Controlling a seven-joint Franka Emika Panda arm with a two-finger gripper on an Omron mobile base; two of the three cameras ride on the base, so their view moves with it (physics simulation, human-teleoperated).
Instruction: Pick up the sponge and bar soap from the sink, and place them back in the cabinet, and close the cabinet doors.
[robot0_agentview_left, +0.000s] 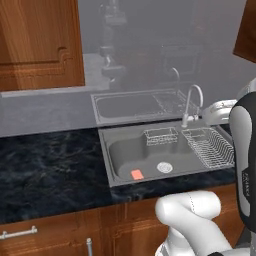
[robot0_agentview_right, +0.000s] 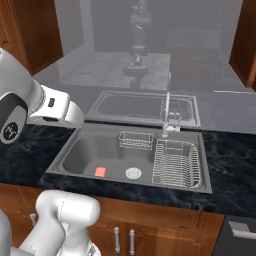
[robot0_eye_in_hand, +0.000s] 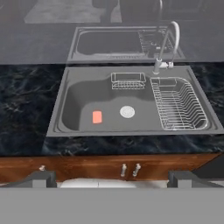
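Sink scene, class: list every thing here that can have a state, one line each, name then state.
bar soap: lying flat on the basin floor, left of the drain, not held.
sink: no water showing, holds the soap.
drain: uncovered.
wire rack: nothing in it.
drainer basket: nothing in it.
faucet: no water running.
gripper: fingers wide apart, holding nothing, back from the sink.

**Layout at sink station**

Sink set into counter, lower cabinets below the counter front. Bar soap lies flat on basin floor, left of drain, apart from it. Small wire rack sits at basin's back wall, behind drain. Dish rack occupies right compartment. Faucet stands behind, between the two racks. Cabinet door hangs above counter, left of sink.
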